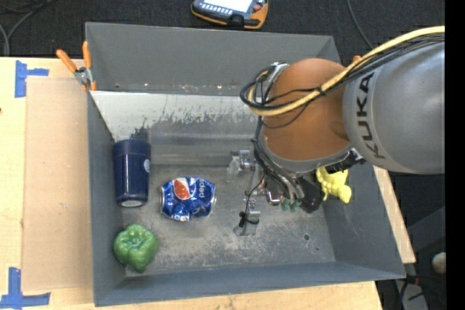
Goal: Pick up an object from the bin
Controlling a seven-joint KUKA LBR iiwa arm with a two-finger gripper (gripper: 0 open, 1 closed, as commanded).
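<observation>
Gripper point(247, 218), below the arm's orange wrist cover, low over bare floor near the middle of the grey bin point(218, 87); whether it is open or closed cannot be told. Crushed blue Pepsi can point(187, 198) nearest, at 9 o'clock. Yellow toy point(336, 185) at 2 o'clock, partly hidden by the arm. Dark blue cup point(131, 172), lying on its side, at 10 o'clock. Green bell pepper point(135, 246) between 8 and 9 o'clock.
</observation>
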